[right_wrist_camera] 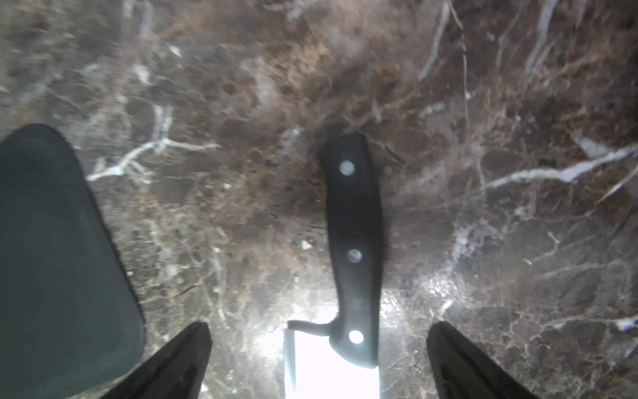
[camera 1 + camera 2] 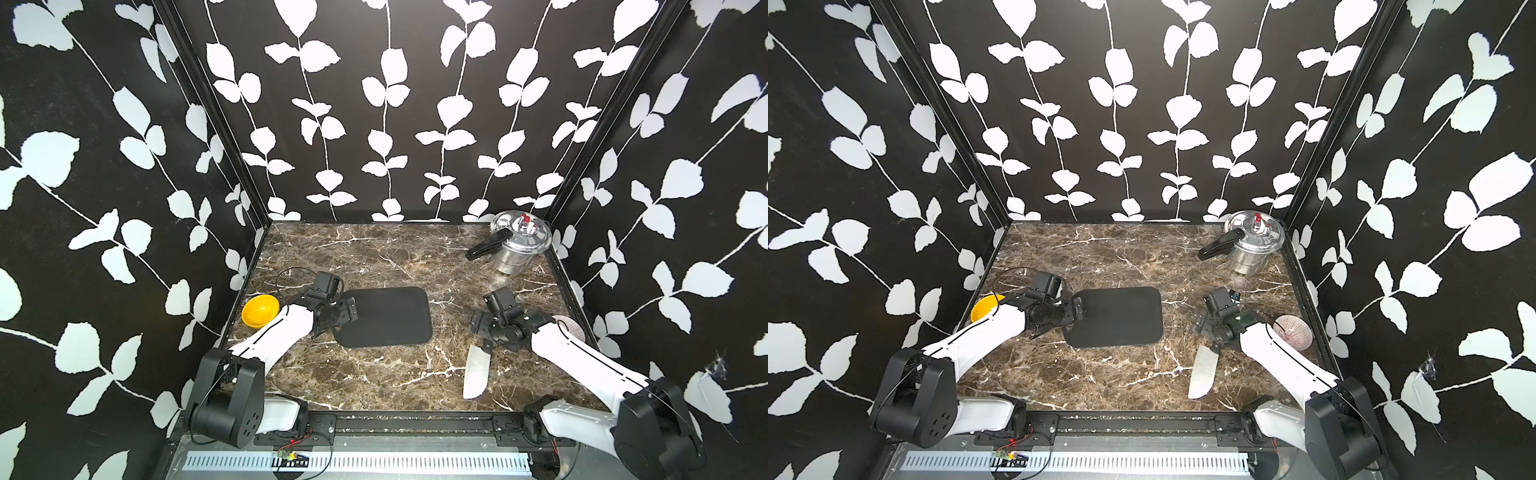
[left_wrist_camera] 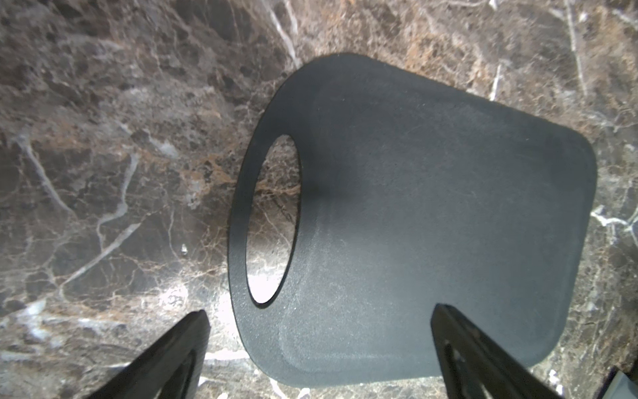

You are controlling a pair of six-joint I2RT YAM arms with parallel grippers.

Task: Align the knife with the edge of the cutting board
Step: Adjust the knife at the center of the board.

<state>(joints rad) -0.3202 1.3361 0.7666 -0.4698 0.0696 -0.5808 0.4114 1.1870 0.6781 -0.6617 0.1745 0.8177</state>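
Note:
The black cutting board (image 2: pixel 390 316) (image 2: pixel 1121 316) lies flat at mid-table, its oval cut-out end (image 3: pixel 272 221) to the left. To its right and apart from it lies the knife (image 2: pixel 476 374) (image 2: pixel 1202 374), blade tip toward the front edge. In both top views the right arm hides its black riveted handle (image 1: pixel 354 224). My right gripper (image 2: pixel 488 332) (image 1: pixel 319 324) hovers open over that handle, which sits between the fingers untouched. My left gripper (image 2: pixel 338 316) (image 3: pixel 321 311) is open above the board's cut-out end, holding nothing. The board's corner (image 1: pixel 51 259) shows in the right wrist view.
A steel pressure cooker (image 2: pixel 519 245) with a black handle stands at the back right. A yellow bowl (image 2: pixel 259 309) sits by the left wall, and a patterned bowl (image 2: pixel 1293 330) by the right wall behind the right arm. Patterned walls close three sides.

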